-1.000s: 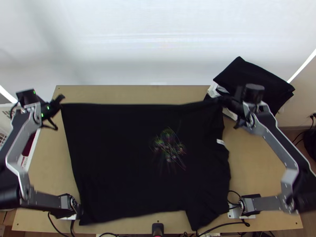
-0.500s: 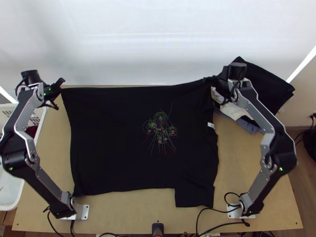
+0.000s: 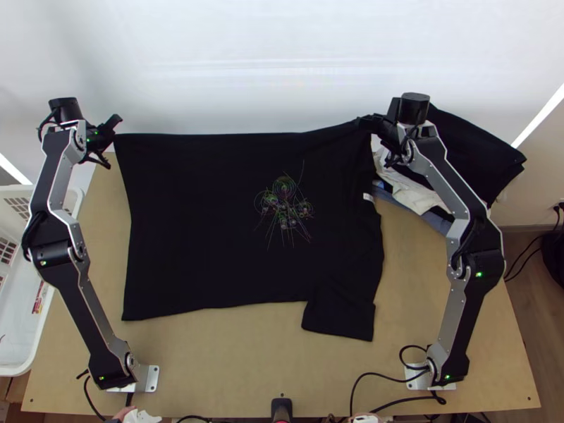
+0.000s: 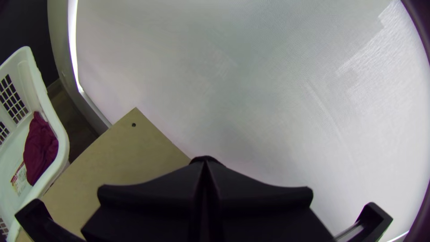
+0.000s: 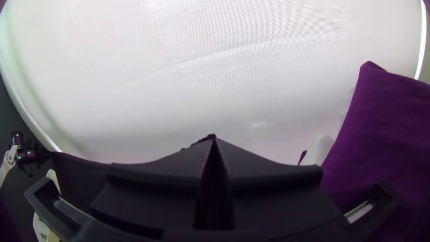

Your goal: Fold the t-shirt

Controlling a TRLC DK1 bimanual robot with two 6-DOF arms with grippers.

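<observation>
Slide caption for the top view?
Left end effector and right end effector hold black shirt spread by its far edge.

The table (image 3: 233, 366) is light wood with small dark holes near its corners. At its far right corner lies a pile of clothes, black (image 3: 472, 144), white (image 3: 416, 196) and blue-grey (image 3: 436, 220). Metal base plates (image 3: 152, 378) sit near both near corners, and a black cable (image 3: 356, 388) loops along the near edge. A black t-shirt (image 3: 211, 240) hides much of the middle; its near part lies on the wood.
</observation>
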